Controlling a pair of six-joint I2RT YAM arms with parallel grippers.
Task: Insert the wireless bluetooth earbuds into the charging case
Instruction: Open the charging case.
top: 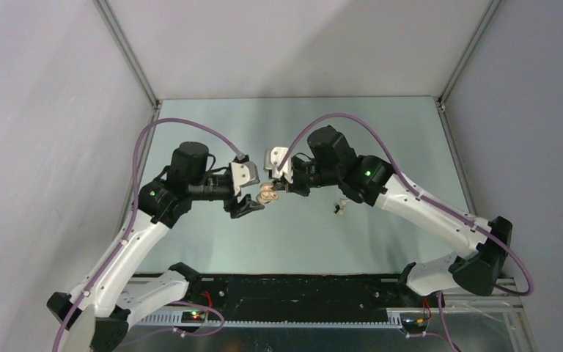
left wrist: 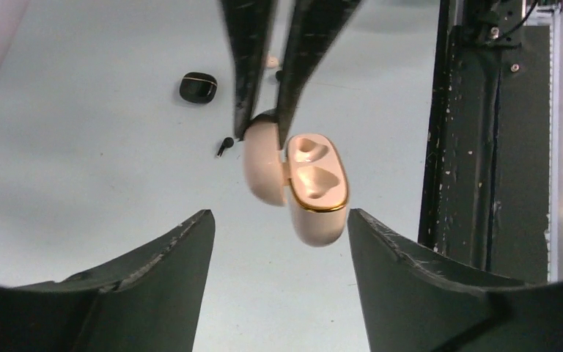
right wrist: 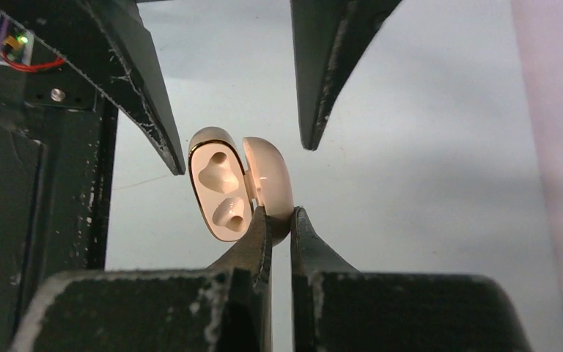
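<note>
Right jaws pinching lid (right wrist: 271,183), charging case (right wrist: 216,192) open

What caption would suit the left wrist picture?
Right gripper holds the open, empty charging case by its lid; left gripper open around it.

Cases: two, namely one beige case (left wrist: 315,192) and one black case (left wrist: 198,87). Earbuds: one black earbud (left wrist: 224,145) confirmed. One small pale item (left wrist: 270,61), unidentified.

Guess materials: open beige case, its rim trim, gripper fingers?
Case: likely glossy moulded plastic, beige; soft highlights on the lid. Rim trim: gold-coloured, metal or metallic coating, can't tell. Gripper fingers: black matte hard plastic probably; pale scuffs along edges.
</note>
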